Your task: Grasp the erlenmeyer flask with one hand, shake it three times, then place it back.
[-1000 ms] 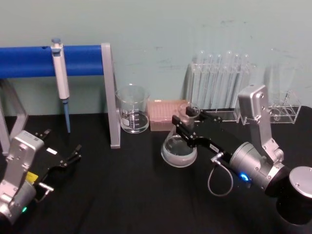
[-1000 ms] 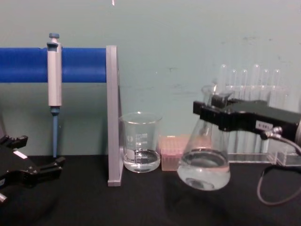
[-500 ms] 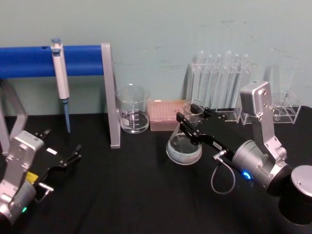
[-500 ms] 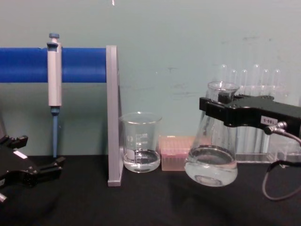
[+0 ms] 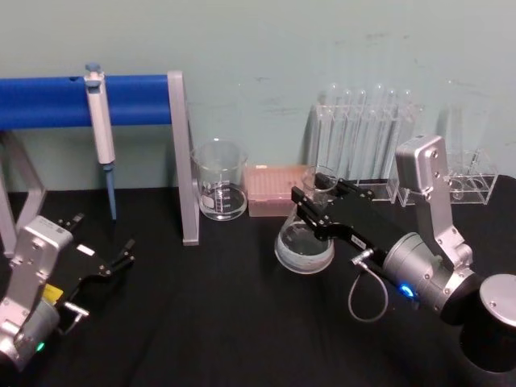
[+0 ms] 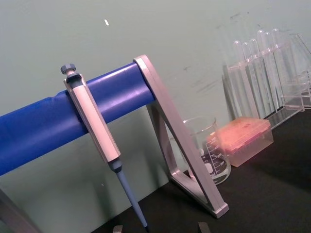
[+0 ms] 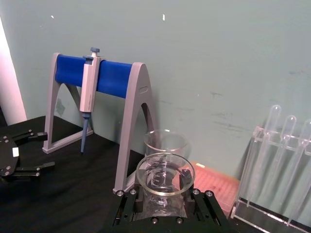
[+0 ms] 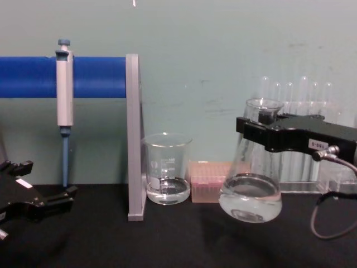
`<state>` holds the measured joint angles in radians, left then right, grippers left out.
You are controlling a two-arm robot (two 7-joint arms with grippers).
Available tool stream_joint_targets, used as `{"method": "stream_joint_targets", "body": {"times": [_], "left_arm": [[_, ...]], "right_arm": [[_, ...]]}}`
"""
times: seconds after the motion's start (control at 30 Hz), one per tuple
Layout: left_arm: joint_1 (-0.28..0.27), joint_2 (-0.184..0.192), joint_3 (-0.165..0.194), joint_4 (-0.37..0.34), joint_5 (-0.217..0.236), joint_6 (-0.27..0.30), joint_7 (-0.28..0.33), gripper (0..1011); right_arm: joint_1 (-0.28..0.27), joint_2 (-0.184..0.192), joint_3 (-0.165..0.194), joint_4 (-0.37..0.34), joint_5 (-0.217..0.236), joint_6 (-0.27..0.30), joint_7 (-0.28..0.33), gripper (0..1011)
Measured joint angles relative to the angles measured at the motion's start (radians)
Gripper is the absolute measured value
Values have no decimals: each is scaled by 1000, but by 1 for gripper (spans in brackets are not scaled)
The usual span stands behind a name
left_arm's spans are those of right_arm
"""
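Your right gripper (image 8: 257, 133) is clamped on the neck of the erlenmeyer flask (image 8: 250, 192), which is just in front of the pink tip box (image 8: 207, 180), with liquid in its base. The jaws hide most of the neck. The base is clear of the table (image 8: 167, 240). Your left gripper (image 5: 101, 239) lies spread open at the far left, partly cut off in the chest view.

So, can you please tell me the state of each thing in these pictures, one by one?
erlenmeyer flask, upright, some clear liquid inside, held at the neck.
right gripper, shut on the flask's neck.
left gripper, open, parked low at the left.
beaker, upright, a little clear liquid inside.
pipette, hanging tip down on the blue stand.
test tubes, standing upside down.
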<state>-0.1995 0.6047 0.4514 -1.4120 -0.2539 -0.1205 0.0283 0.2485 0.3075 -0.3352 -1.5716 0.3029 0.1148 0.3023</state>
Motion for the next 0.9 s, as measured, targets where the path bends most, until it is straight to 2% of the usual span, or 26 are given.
{"method": "stream_joint_targets", "body": {"times": [0.47,0.9], "left_arm": [[0,0,0,0,0,0,0,1001],[0,0,0,0,0,0,0,1001]], "right_arm": [[1,-7,-11,0,3,2,21,457],[10,-9,-45,0,21,5,55,456]]}}
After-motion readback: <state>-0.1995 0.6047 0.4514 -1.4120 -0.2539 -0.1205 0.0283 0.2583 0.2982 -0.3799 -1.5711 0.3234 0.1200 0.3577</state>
